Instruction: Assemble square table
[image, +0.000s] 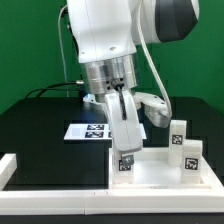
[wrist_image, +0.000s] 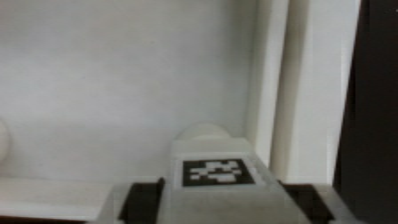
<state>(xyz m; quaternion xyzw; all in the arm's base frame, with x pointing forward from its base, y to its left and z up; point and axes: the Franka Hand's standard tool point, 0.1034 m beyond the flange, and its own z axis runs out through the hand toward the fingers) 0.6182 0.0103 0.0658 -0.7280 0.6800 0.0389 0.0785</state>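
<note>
The end effector (image: 124, 128) is closed on a white leg (image: 125, 150), holding it upright with its tagged end low over the square top (image: 160, 172), which lies on the black surface (image: 40, 125) against the border rails (image: 60, 178). That vertical hold probably serves to line the leg up with a socket. Two legs (image: 184, 147) already stand on the top near the exterior view's right; the marker board (image: 88, 131) lies behind.
</note>
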